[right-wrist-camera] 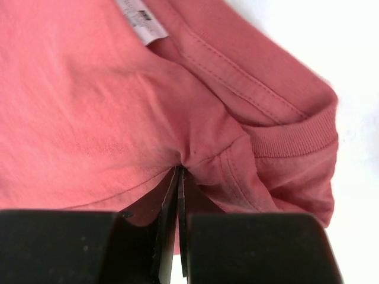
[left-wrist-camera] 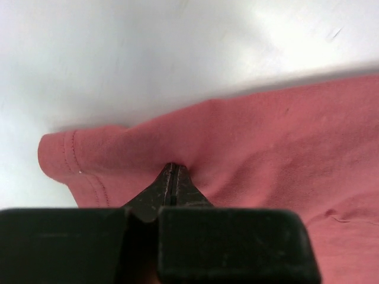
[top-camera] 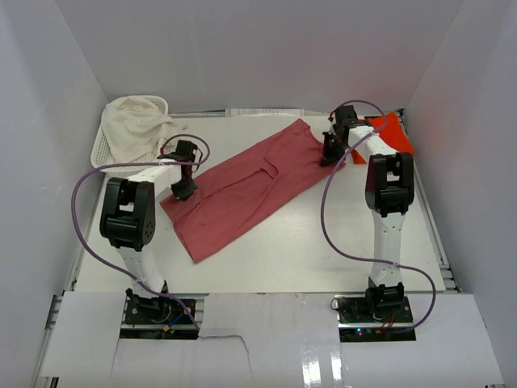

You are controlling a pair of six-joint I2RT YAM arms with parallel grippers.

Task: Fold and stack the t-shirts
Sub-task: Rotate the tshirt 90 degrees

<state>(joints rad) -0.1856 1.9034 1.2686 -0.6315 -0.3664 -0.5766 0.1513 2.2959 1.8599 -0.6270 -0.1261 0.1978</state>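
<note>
- Left gripper (left-wrist-camera: 172, 173): jaws together, clamped on a small pinch of the rose-red shirt (left-wrist-camera: 284, 148) just inside its hemmed corner. The bite is shallow. Risk: the fabric slides out if the arm pulls along the cloth rather than up.
- Right gripper (right-wrist-camera: 179, 173): jaws together, clamped on a bunched fold beside the ribbed neckband, with the label just above. Several layers seem caught. Risk: one layer works free, the collar end sags and the fold line goes skew.
- The shirt lies flat on the bench (top-camera: 323, 259), diagonally from the near-left area toward the far-right corner, held at both ends. Risk: unequal lift or timing between the arms twists it or sets creases.
- Risk: too much tension between the two grips strips the weaker left pinch.
- Orange-red shirt (top-camera: 393, 129): far-right corner, partly behind the right arm. Risk: a swing of that arm drags or rumples it.
- White basket (top-camera: 98, 152): far-left corner, cream cloth (top-camera: 133, 121) draped over its rim, near the left arm. Risk: a snag.
</note>
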